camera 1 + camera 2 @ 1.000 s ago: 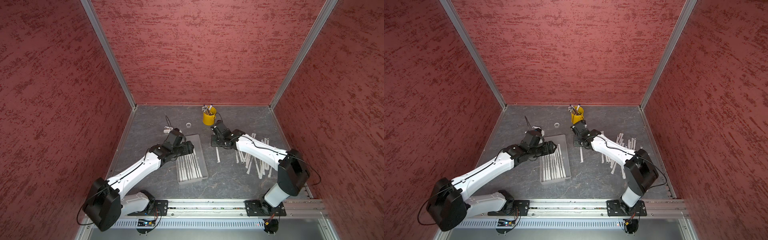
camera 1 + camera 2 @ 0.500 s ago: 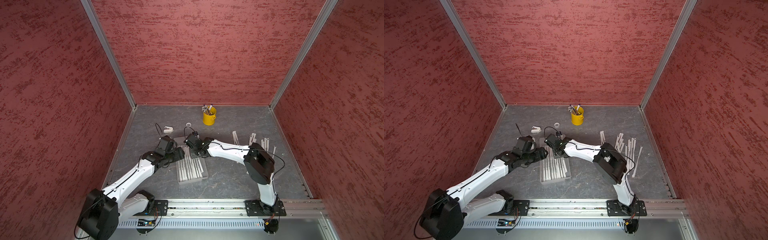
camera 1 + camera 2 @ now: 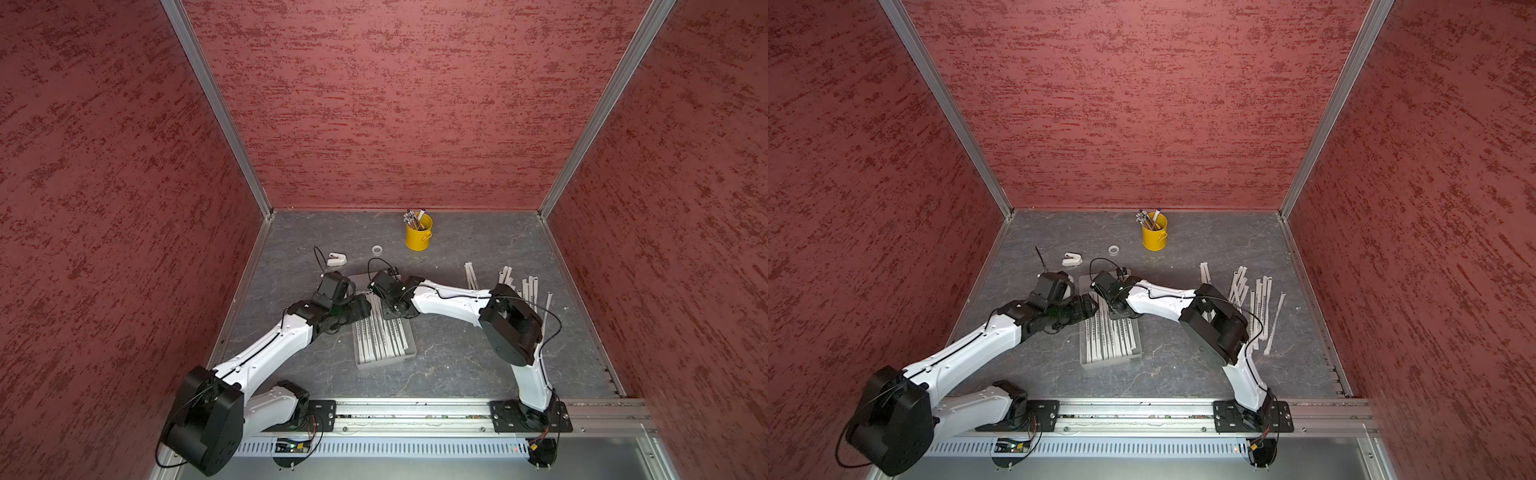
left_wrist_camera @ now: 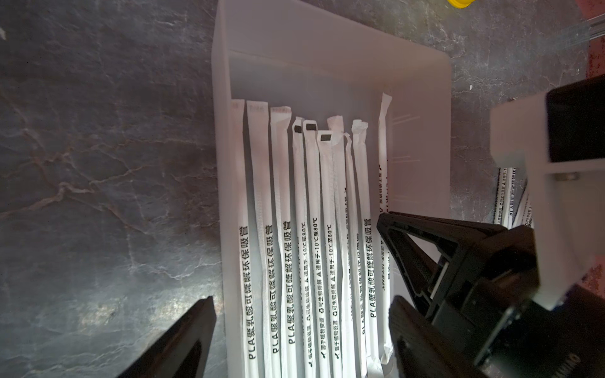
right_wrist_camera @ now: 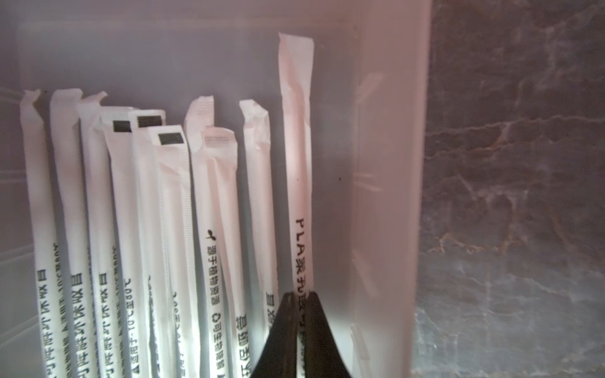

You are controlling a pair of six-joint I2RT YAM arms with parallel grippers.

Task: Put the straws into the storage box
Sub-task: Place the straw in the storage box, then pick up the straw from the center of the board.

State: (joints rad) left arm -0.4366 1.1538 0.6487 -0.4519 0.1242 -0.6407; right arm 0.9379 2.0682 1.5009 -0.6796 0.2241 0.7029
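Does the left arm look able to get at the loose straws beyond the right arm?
Probably not: the right arm lies across the way; the loose straws lie beyond its elbow, far from the left end effector.

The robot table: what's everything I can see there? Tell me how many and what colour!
table: one, grey marbled, under everything
walls: three, red, around the table
storage box: one, cloudy white, mid-table
straws in the box: about nine, white with dark print, side by side
held straw: one, white, pinched low in the box beside its wall
loose straws: a heap, hard to count, white, on the table's right side
yellow cup: one, yellow, at the back
pens: several, dark-tipped, in the yellow cup
ring: one, whitish, between cup and box
clip: one, white, left of the ring
left gripper: one, black, open, straddling the box's wall
right gripper: one, black, shut on the held straw
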